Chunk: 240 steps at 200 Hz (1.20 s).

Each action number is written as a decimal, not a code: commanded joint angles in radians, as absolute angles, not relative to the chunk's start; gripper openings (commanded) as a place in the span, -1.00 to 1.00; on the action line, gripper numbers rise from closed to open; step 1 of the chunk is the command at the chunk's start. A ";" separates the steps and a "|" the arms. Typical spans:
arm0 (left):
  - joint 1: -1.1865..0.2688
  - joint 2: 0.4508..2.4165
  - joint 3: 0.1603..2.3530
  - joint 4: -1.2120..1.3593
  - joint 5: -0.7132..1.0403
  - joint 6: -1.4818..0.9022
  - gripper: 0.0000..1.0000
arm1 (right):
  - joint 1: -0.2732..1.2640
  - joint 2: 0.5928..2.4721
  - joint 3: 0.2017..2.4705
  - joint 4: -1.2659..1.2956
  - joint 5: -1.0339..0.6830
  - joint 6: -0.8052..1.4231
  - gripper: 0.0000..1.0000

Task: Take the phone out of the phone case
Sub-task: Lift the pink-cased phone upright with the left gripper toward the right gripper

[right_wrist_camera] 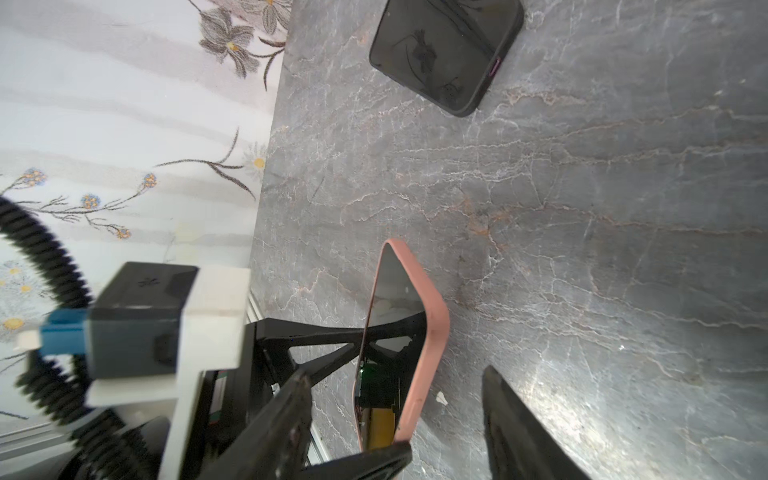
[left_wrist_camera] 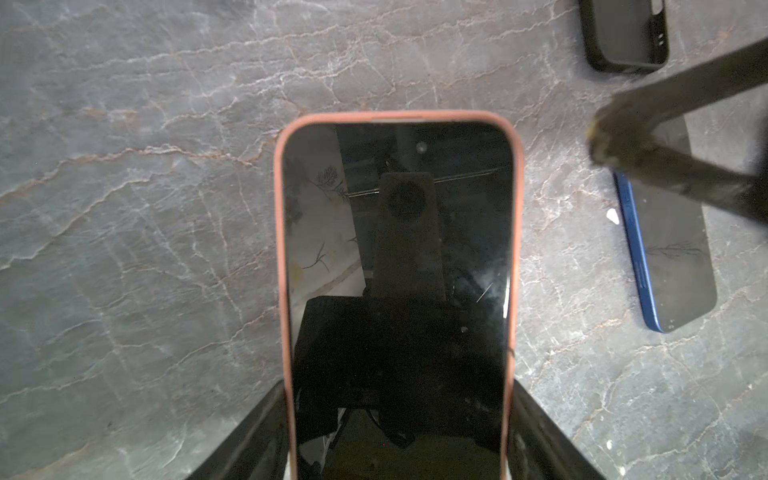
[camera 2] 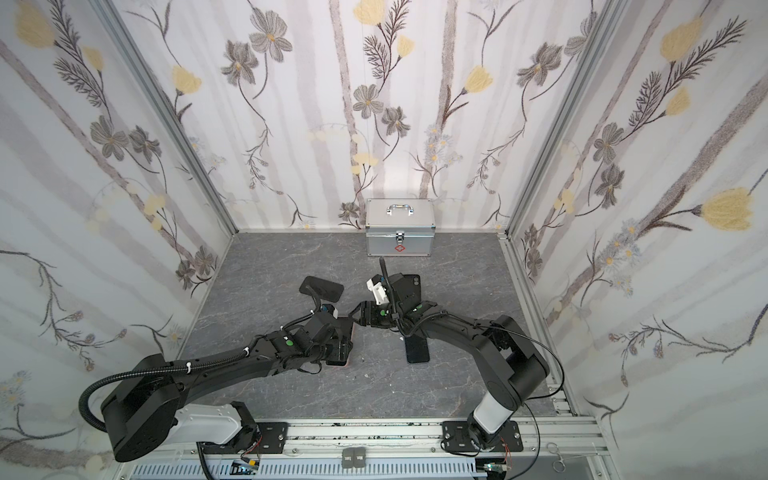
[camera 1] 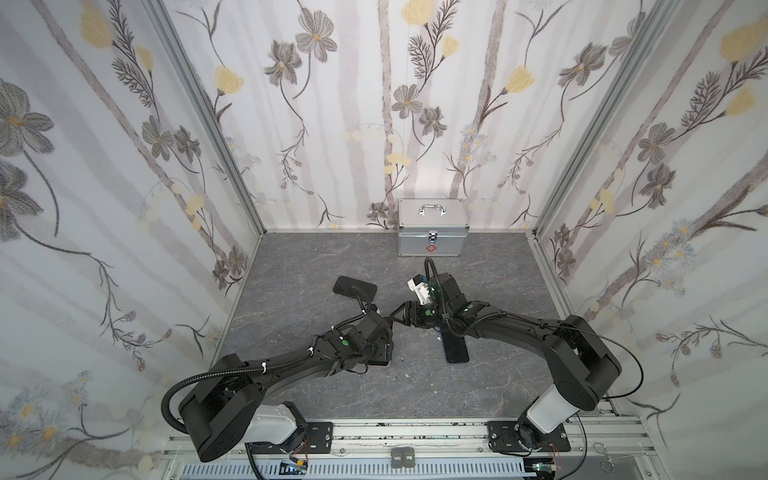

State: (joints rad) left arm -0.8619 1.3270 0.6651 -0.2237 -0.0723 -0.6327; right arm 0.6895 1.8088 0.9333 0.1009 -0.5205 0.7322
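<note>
Here, your left gripper (left_wrist_camera: 399, 415) pinches the pink case (left_wrist_camera: 282, 249) across its two long edges, with the phone (left_wrist_camera: 397, 249) seated inside, near the middle of the tabletop (camera 1: 291, 374). Your right gripper (right_wrist_camera: 395, 372) is spread just beside the case's free corner, clear of it. A black case (camera 1: 355, 287) lies toward the far edge and a blue phone (camera 1: 456, 349) to the right, under your right arm. Bare tabletop runs to the left and near edges.

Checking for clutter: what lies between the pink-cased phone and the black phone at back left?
Only bare tabletop, shown in the right wrist view, separates the pink-cased phone from the black phone.
</note>
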 commanded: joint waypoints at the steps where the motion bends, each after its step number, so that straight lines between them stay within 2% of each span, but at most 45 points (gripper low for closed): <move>1: -0.873 1.328 0.681 -0.151 -0.099 -0.623 0.17 | 0.693 1.827 0.948 0.123 -0.532 0.742 0.27; 90: -0.911 1.295 0.680 -0.092 -0.116 -0.562 0.16 | 0.693 1.868 0.975 0.151 -0.606 0.750 -0.15; 146: -0.911 1.282 0.711 -0.080 -0.108 -0.571 0.18 | 0.664 1.827 0.975 0.138 -0.605 0.739 -0.72; 168: -0.911 1.265 0.752 -0.070 -0.115 -0.581 0.37 | 0.618 1.775 0.971 0.138 -0.603 0.732 -0.89; 181: -0.909 1.262 0.776 -0.064 -0.121 -0.593 0.63 | 0.575 1.736 0.966 0.138 -0.602 0.727 -1.00; 200: -0.908 1.227 0.813 -0.046 -0.128 -0.615 0.89 | 0.523 1.673 0.954 0.137 -0.585 0.720 -1.00; 240: -0.908 1.219 0.898 -0.011 -0.138 -0.661 0.94 | 0.420 1.503 0.905 0.157 -0.535 0.678 -1.00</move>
